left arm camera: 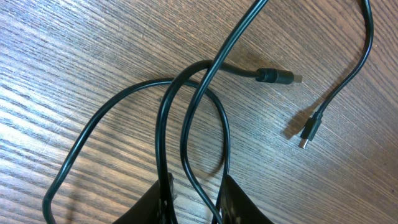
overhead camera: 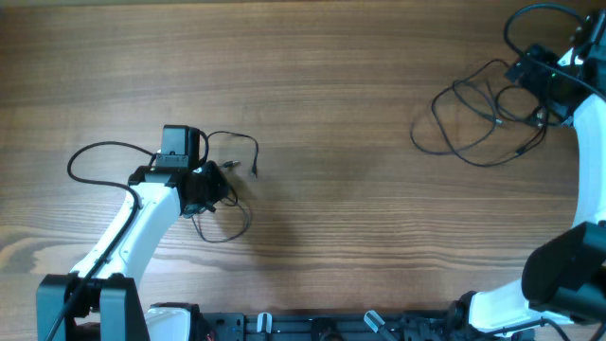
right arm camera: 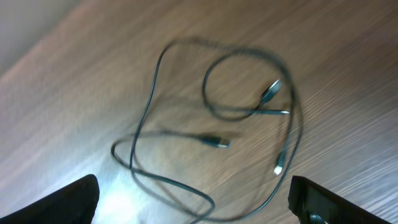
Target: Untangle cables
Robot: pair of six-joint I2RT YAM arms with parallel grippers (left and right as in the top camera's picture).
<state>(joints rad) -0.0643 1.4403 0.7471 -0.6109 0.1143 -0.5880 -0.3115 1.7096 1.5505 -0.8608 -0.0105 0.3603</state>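
One thin black cable (overhead camera: 254,142) lies in loose loops at the left of the wooden table. My left gripper (overhead camera: 210,185) is part open around it. In the left wrist view, three of its strands (left arm camera: 214,62) run between the black fingertips (left arm camera: 155,202) of this gripper (left arm camera: 196,186). A thick plug (left arm camera: 277,76) and a small plug (left arm camera: 309,130) rest on the wood beyond. A second loose tangle of cables (overhead camera: 478,118) lies at the far right, under my open right gripper (overhead camera: 535,90). In the blurred right wrist view that gripper (right arm camera: 193,183) hangs with its jaws wide apart above the tangle (right arm camera: 146,112) and its silvery plugs (right arm camera: 272,92).
The left arm's own thicker black cable (overhead camera: 95,150) loops out over the table to its left. The arm bases and mounting rail (overhead camera: 312,327) line the front edge. The table's edge (right arm camera: 37,37) shows at the top left of the right wrist view.
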